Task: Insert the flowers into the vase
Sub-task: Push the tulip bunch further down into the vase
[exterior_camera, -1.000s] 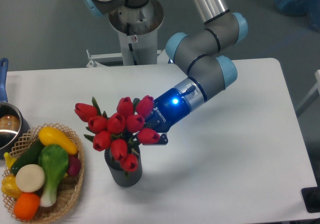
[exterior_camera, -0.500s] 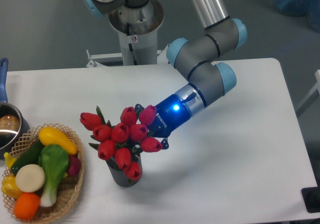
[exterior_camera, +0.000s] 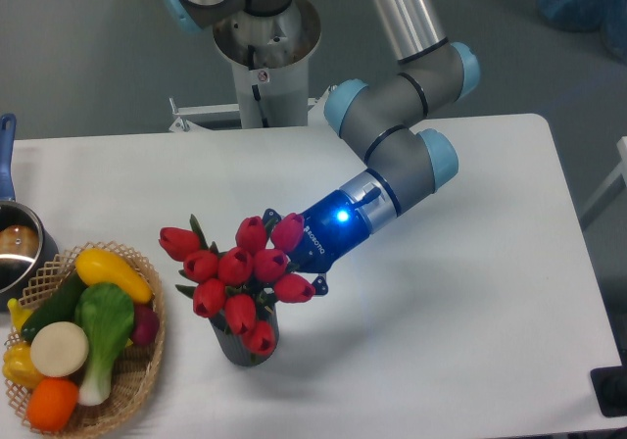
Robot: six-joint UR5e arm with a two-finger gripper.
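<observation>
Mostly hidden: flowers (exterior_camera: 237, 277) cover the vase (exterior_camera: 240, 346) mouth and my fingers (exterior_camera: 279, 263). Grip state unreadable.

arm (exterior_camera: 392, 140): grey links | pale-blue joint caps | blue lit wrist

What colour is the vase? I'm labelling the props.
Dark grey with ribbed sides; the vase shows in the fixed camera view, mostly hidden under the flowers.

A robotics lab bench

An industrial arm (exterior_camera: 392, 155) rises from a metal pedestal (exterior_camera: 263, 57) at upper centre, bolted behind a plain white table (exterior_camera: 470, 292); bare grey floor surrounds it, and toy vegetables fill a wicker basket (exterior_camera: 137, 380) at lower left.
</observation>
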